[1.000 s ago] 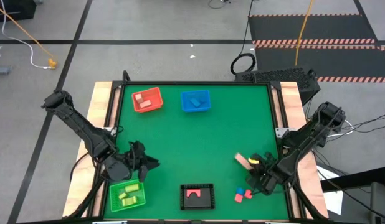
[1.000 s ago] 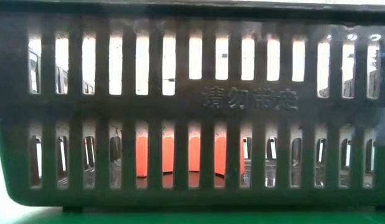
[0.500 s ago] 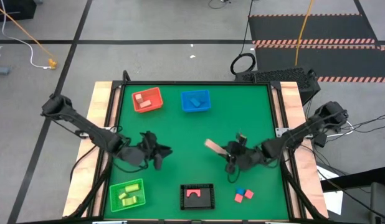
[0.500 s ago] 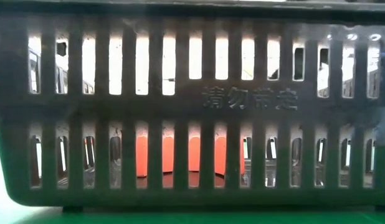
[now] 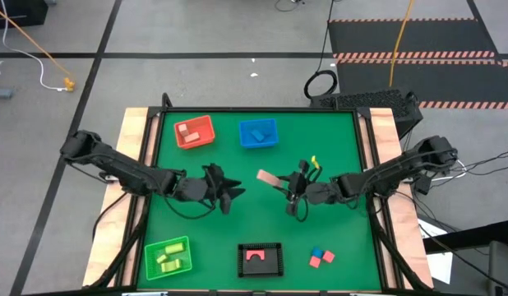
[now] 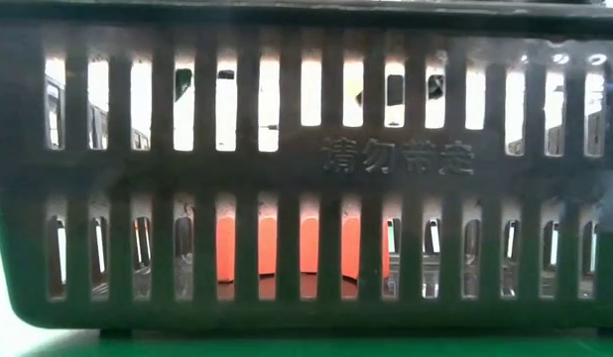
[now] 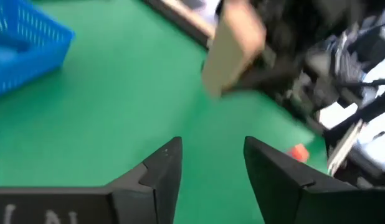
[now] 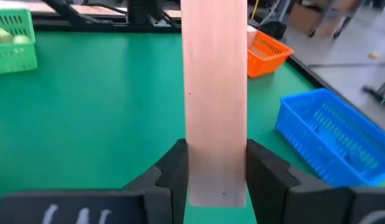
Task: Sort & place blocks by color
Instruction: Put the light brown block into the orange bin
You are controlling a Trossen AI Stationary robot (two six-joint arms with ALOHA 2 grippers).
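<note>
**Desk:** Item one, the right gripper (image 8: 215,186)?

**Operator:** I have its fingers closed on a plain tan bar (image 5: 268,178), clamped at one end, the rest jutting out over the middle of the green table (image 5: 320,140). I judge the bar to be light, rigid wood with smooth faces; held by the end it may pivot, so a grip nearer its middle would suit better.

**Desk:** Item two, the left gripper (image 7: 208,168)?

**Operator:** I see it spread open and empty, just left of centre, facing the bar.

**Desk:** Remaining stock?

**Operator:** Red basket (image 5: 194,131) and blue basket (image 5: 258,133) at the far edge. Green basket (image 5: 168,256) near left, black basket (image 5: 260,259) near centre. Loose red and blue blocks (image 5: 321,258) near right.
</note>
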